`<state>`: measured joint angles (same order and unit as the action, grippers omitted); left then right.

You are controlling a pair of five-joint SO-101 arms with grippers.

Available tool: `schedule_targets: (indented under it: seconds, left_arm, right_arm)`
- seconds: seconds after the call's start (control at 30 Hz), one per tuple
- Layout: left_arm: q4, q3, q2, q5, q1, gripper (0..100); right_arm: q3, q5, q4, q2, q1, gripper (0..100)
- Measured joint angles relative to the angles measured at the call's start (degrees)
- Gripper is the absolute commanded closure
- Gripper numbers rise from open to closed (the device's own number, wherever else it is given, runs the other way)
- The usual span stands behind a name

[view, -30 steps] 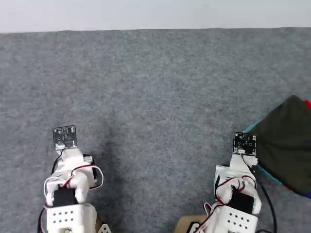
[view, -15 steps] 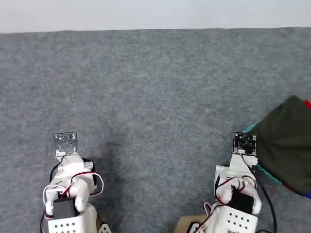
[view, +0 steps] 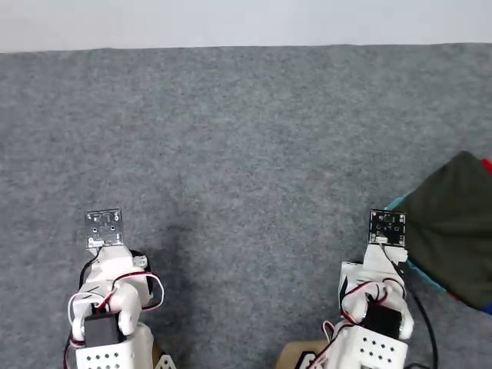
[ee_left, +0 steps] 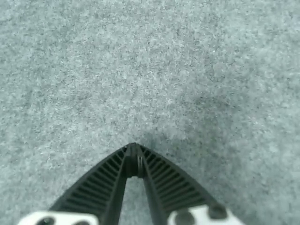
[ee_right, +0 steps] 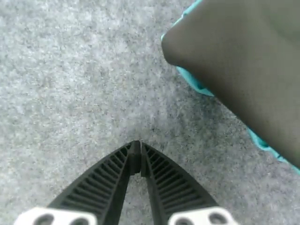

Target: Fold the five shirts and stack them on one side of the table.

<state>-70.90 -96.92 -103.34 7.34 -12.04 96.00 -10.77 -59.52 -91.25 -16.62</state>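
Two hands, both empty, fingers pressed together at the tips. Left hand [ee_left: 135, 150] sits over bare gray table [view: 246, 123] at near left. Right hand [ee_right: 137, 146] sits at near right, just beside the stack [view: 450, 231]. Neither touches cloth.

Stack lies at table's right edge and runs out of the high view. Dark green shirt [view: 453, 215] on top. Teal shirt [ee_right: 190, 80] peeks from under its left and near edges. Red cloth [view: 487, 164] and blue cloth [view: 487, 309] show at far right. We count four colours, can't confirm a fifth layer.

Step, our read: all cloth we see is in the stack, so folding and stacking look done; prob. end of task or final check. Next move, if any: square up the stack w/o toppling it. That calls for opening a hand first, likely the right one, being nearest.

Orientation: stack sits askew to table edges. One corner points far, another points left toward the right hand. Visible near-left edge runs diagonal, left to near-right. Long axis: can't tell, too much cut off.
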Motion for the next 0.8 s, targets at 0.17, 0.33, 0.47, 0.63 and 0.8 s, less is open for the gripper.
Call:
schedule_targets:
  seconds: [0.17,0.33,0.47,0.63,0.8]
  left_arm:
    - [0.0,0.0,0.0,0.0,0.0,100]
    - [0.0,0.0,0.0,0.0,0.0,100]
    - [0.0,0.0,0.0,0.0,0.0,100]
    - [0.0,0.0,0.0,0.0,0.0,100]
    - [0.0,0.0,0.0,0.0,0.0,100]
  right_arm:
    - [0.0,0.0,0.0,0.0,0.0,98.8]
    - [0.0,0.0,0.0,0.0,0.0,98.8]
    - [0.0,0.0,0.0,0.0,0.0,98.8]
    - [0.0,0.0,0.0,0.0,0.0,98.8]
    - [0.0,0.0,0.0,0.0,0.0,98.8]
